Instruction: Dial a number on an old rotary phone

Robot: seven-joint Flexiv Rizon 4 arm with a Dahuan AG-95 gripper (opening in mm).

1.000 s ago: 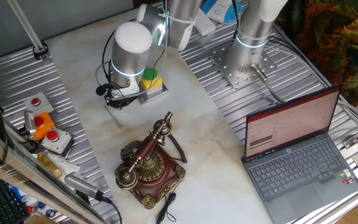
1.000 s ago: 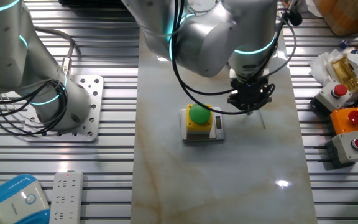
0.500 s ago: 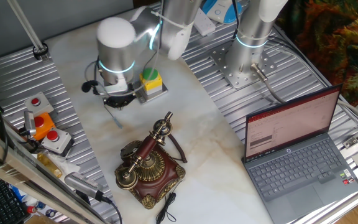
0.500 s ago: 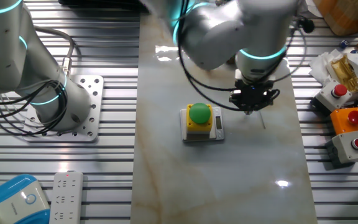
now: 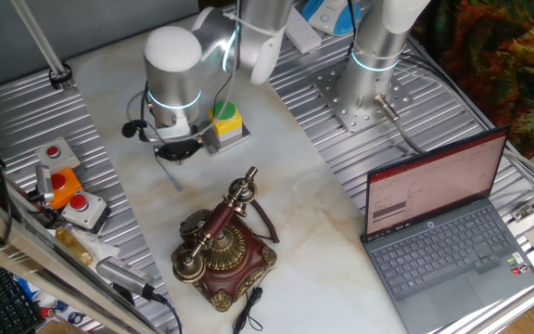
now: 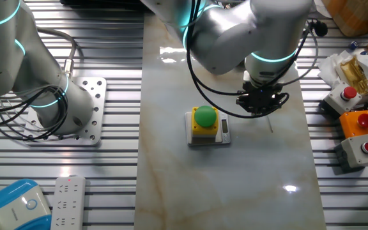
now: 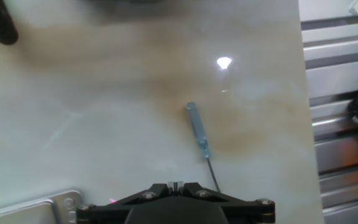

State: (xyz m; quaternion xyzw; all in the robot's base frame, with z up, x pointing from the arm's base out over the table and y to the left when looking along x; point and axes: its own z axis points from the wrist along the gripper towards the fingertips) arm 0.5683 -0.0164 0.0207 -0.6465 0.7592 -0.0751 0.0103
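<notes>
The old rotary phone [image 5: 221, 247] stands near the front of the marble tabletop, dark red-brown wood with brass trim, its handset lying on the cradle. It is outside the other fixed view. My gripper [image 5: 176, 155] [image 6: 261, 110] hangs point-down over the marble behind the phone, beside the yellow box, well apart from the phone. In the hand view its fingertips [image 7: 176, 185] are pressed together with nothing between them. A thin screwdriver with a pale blue handle [image 7: 197, 132] [image 6: 269, 122] lies on the marble just ahead of the fingers.
A yellow box with a green button [image 5: 226, 119] [image 6: 204, 121] sits right of the gripper. Grey and orange boxes with red buttons [image 5: 68, 190] [image 6: 361, 134] stand on the ribbed side rail. A laptop [image 5: 443, 232] is open at right; a second arm's base [image 6: 59, 108] is bolted nearby.
The arm shifted its pose a little over the first half second, the fingertips staying about where they were. Since then it has barely moved. The phone is untouched.
</notes>
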